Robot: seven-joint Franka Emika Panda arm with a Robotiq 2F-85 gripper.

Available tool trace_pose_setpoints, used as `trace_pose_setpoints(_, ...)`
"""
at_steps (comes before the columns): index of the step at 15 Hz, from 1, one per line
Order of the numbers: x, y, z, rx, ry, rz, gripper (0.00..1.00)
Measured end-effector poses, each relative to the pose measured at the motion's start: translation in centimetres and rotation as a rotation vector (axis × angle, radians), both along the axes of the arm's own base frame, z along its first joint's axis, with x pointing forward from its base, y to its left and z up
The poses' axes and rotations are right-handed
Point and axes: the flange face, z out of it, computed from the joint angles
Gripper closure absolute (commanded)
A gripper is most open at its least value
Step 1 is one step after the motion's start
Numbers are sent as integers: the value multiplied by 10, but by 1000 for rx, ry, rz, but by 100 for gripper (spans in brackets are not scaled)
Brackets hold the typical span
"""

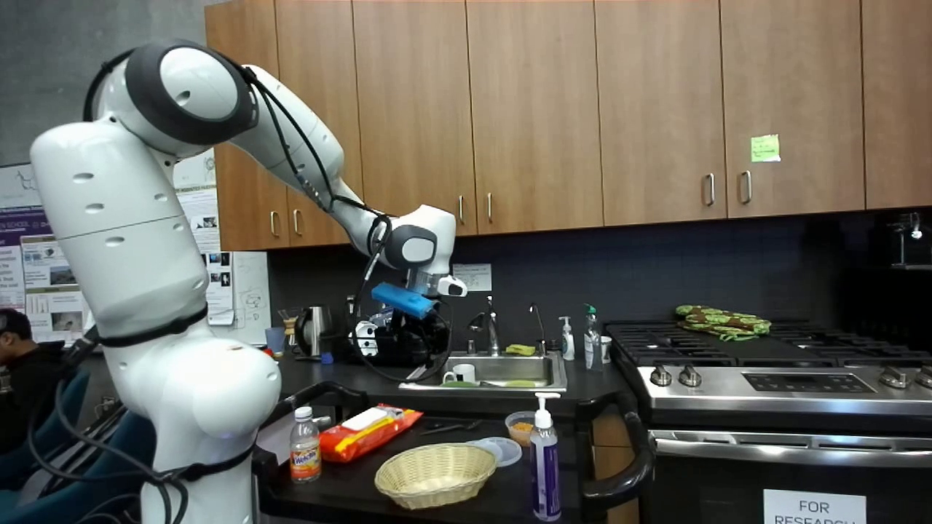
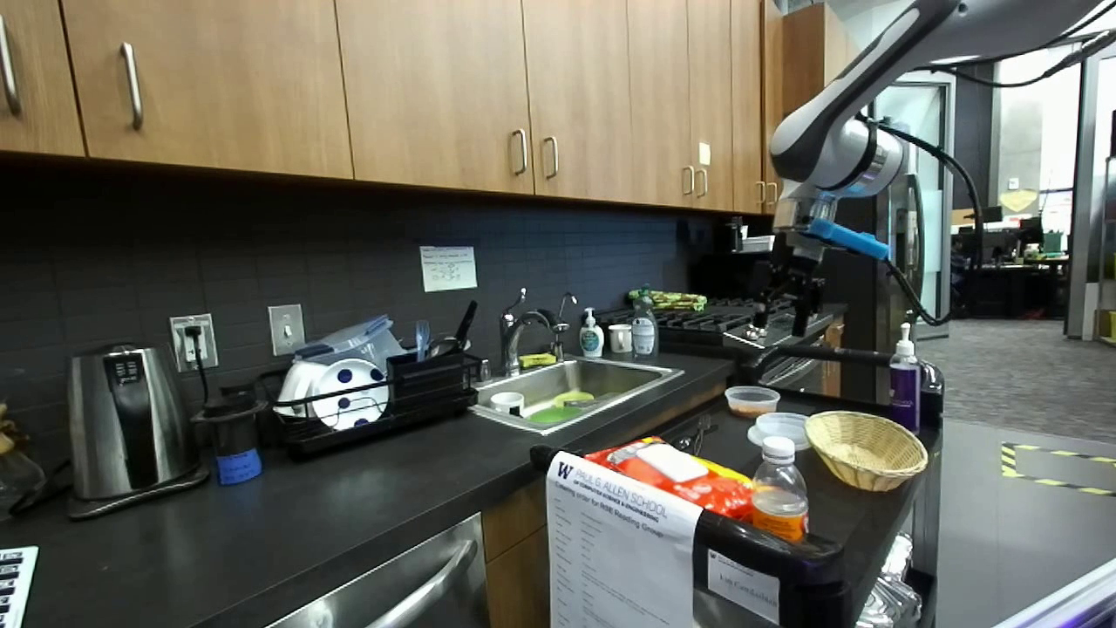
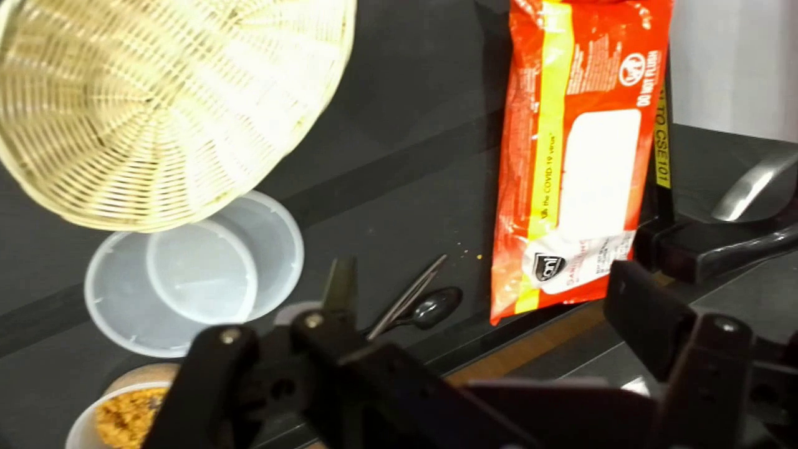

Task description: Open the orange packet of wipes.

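The orange packet of wipes lies flat on a black cart, with its white lid facing up and looking shut. It also shows in an exterior view, behind a juice bottle. In the wrist view the packet is at upper right, with a yellow stripe and the white lid in full sight. My gripper is open and empty, its fingers wide apart. It hangs above the cart, clear of the packet, and the packet's near end lies between the fingers in the wrist picture. The gripper also shows in an exterior view.
A woven basket, clear plastic lids, a bowl of orange food and a black spoon share the cart. A juice bottle stands beside the packet. A pump bottle stands at the cart's edge. Black handles rise at the ends.
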Motion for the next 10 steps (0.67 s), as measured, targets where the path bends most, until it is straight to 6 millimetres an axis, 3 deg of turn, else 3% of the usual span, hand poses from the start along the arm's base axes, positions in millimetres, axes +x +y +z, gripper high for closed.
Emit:
trace_pose_setpoints(5,9,51,-34,69,31,47,0)
trace_pose_setpoints(10,21,87,-68,126,72,68,0)
